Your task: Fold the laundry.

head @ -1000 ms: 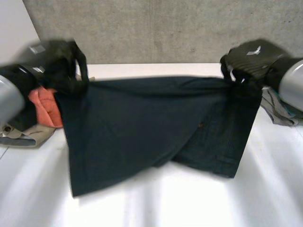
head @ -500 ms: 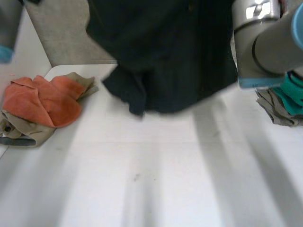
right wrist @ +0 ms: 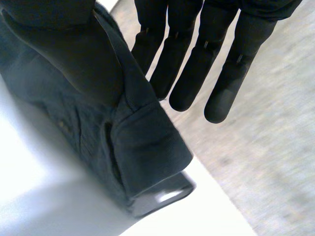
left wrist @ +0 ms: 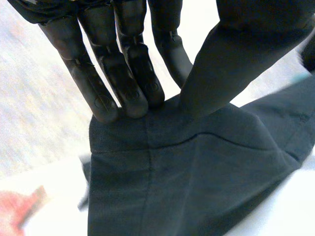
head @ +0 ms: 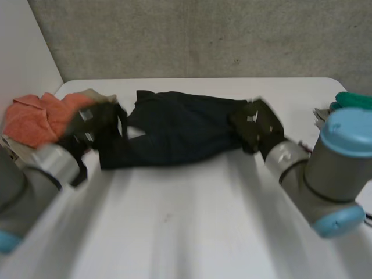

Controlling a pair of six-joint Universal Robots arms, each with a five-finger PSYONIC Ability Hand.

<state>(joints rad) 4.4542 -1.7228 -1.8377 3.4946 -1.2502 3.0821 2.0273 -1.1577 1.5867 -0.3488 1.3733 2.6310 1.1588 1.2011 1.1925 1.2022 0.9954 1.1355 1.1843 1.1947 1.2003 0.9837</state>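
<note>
Two wrist views show left hand [left wrist: 130, 64] and right hand [right wrist: 189, 69] thumb-pinching the dark garment [head: 174, 131]; head view adds orange cloth [head: 35, 119].

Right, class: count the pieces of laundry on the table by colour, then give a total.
dark garment: 1
orange cloth: 1
beige garment: 1
green cloth: 1
grey cloth: 1
Total: 5
</note>
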